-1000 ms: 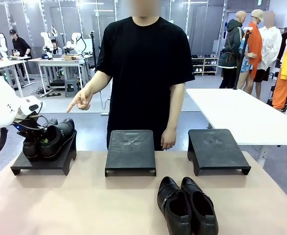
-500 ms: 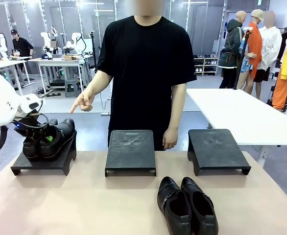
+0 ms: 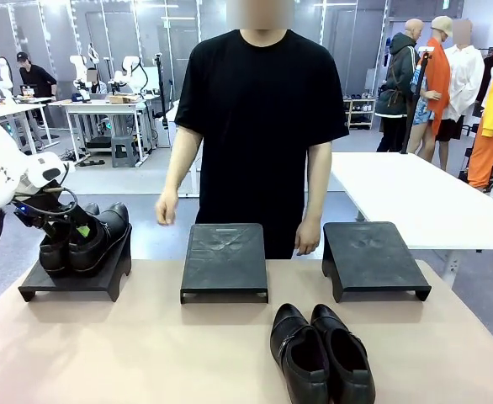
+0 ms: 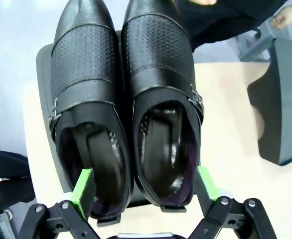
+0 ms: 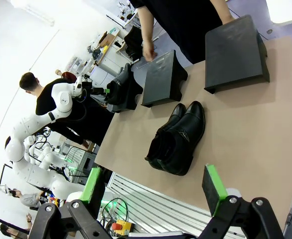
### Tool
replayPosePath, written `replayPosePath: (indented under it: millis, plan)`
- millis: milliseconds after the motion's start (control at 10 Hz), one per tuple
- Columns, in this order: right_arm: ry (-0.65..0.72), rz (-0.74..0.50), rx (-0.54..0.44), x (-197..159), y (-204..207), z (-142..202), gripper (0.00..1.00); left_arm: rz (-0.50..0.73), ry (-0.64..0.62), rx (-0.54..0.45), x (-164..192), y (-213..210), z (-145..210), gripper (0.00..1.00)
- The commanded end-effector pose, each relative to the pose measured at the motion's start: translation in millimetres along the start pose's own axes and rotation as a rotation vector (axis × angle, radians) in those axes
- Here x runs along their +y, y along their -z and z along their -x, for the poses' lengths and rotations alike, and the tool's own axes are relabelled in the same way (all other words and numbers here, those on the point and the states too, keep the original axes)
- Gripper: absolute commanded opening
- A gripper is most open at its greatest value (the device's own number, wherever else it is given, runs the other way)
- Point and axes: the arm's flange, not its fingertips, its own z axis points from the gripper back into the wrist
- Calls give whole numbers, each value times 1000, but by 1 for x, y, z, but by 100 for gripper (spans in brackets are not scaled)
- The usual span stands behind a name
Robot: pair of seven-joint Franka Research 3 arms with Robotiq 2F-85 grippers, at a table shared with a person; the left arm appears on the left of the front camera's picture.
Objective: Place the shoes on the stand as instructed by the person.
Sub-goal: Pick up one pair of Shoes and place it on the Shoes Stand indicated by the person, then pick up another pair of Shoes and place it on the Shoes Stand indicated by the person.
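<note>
Shoes stand as two black pairs. One pair (image 3: 88, 236) sits on the left stand (image 3: 70, 284), to the robot's left of the middle stand (image 3: 224, 252), the two shoes side by side and touching, toes toward the far side. The left gripper (image 4: 144, 174) is at their heels with its jaws spread. One green pad (image 4: 83, 191) is at the opening of one shoe and the other is just outside its mate; I cannot tell whether either touches leather. The other pair (image 3: 320, 353) lies on the tabletop (image 3: 129, 353), nearer the robot than the middle stand and slightly right of it, toes toward the stands. The right stand (image 3: 368, 252) is beside the middle stand on its right. The person (image 3: 259, 126) stands just behind the middle stand, both hands (image 3: 166, 208) hanging low. The right gripper (image 5: 153, 172) hangs high over the tabletop's near edge, jaws spread wide.
</note>
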Motion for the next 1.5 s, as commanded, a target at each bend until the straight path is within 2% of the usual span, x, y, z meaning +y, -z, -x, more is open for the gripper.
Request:
replayPosePath:
  millis: [0,1400]
  plan:
    - [-20,-5,-7,1,0,-1,100,3,-6,-2,2,4,-4,100]
    - [-20,-5,-7,1,0,-1,100,0,0,4,0,4,0,100]
